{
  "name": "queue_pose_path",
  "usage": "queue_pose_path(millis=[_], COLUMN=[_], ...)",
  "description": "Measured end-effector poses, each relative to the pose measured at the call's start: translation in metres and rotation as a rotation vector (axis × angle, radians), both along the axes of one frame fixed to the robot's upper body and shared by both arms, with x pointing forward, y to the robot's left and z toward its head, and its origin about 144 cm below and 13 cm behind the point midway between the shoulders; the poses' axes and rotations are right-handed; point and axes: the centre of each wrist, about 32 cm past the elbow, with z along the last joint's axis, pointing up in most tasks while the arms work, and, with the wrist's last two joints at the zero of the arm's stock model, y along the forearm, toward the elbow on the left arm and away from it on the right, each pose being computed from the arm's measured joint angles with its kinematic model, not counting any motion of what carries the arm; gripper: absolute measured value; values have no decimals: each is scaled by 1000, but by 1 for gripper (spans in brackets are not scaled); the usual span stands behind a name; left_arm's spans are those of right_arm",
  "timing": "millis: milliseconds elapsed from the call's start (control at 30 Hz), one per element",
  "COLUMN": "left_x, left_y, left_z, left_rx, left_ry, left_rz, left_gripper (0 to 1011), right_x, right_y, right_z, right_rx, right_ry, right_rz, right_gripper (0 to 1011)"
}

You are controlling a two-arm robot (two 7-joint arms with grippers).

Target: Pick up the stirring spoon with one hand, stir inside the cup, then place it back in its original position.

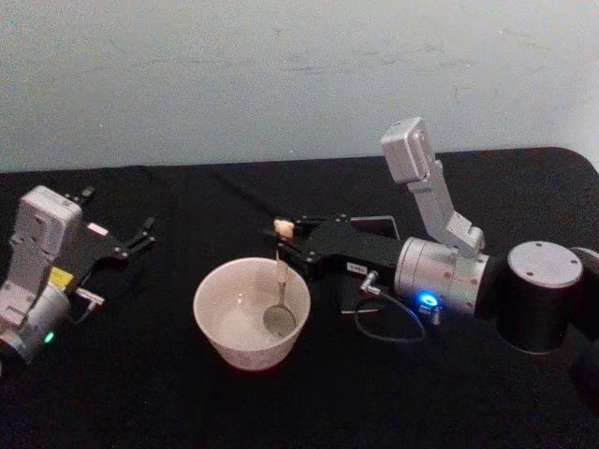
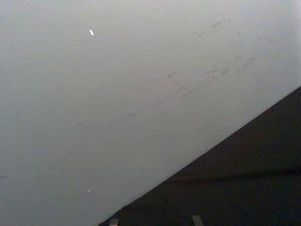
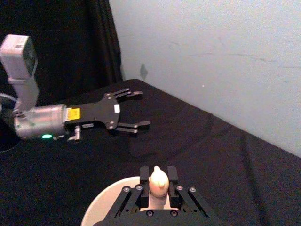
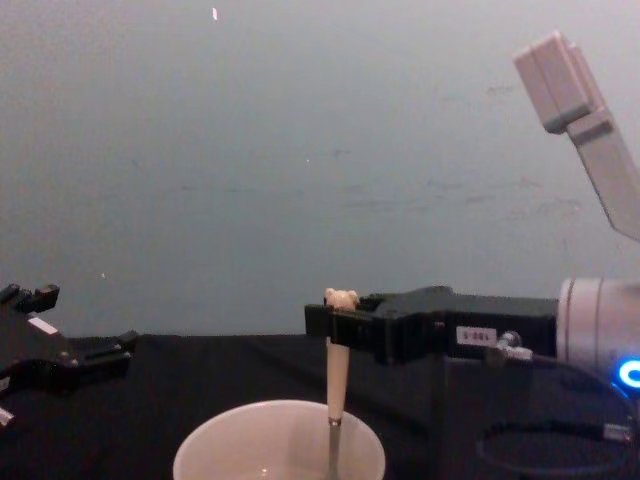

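one right gripper (image 1: 284, 231) holds spoon (image 1: 281, 281) in cup (image 1: 240, 353).

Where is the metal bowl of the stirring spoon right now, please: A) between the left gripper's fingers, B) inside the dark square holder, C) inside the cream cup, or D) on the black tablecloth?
C: the right gripper is shut on the handle of the stirring spoon, whose bowl hangs down inside the cup, while the left gripper sits open and apart on the left.
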Motion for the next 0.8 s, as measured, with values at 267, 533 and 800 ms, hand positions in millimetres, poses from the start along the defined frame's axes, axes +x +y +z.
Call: queue_pose_path(millis=[267, 533, 800], left_x=[0, 0, 0], left_y=[0, 0, 0], left_z=[0, 0, 0], left_rx=[0, 0, 0], left_ry=[0, 0, 0], left_rz=[0, 0, 0], left_gripper=[1001, 1001, 1001], right_x=[-11, -12, -3], right_y=[1, 13, 28], right_z=[2, 3, 3], right_rx=[16, 28, 37], right_ry=[20, 33, 37], right_rz=[50, 75, 44], right_gripper=[225, 225, 225])
